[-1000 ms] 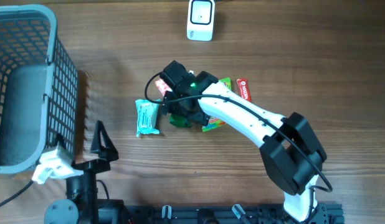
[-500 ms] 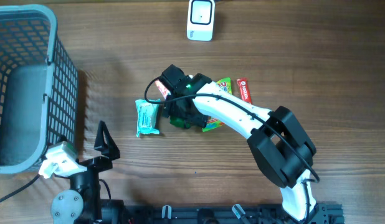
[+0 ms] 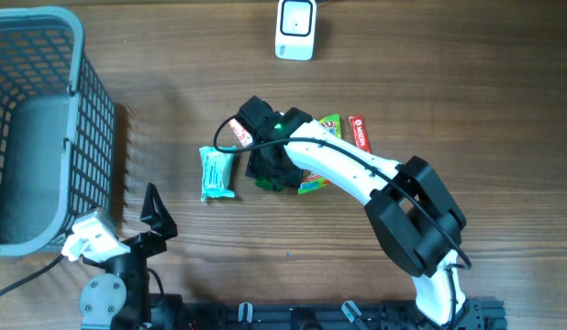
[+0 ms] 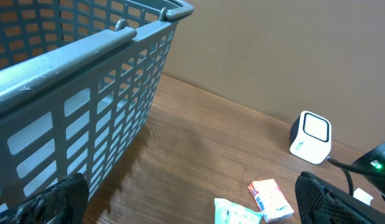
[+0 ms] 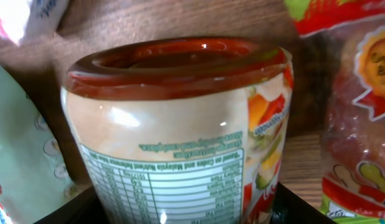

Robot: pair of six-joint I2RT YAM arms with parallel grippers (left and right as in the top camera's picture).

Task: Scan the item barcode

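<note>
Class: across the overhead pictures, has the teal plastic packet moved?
No. The teal plastic packet lies just where it did, below and left of the white box-shaped scanner.

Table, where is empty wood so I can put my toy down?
The table is bare right of the red packet, and between the basket and the teal packet. It is crowded in the middle, where the right tool sits among the jar and packets.
</note>
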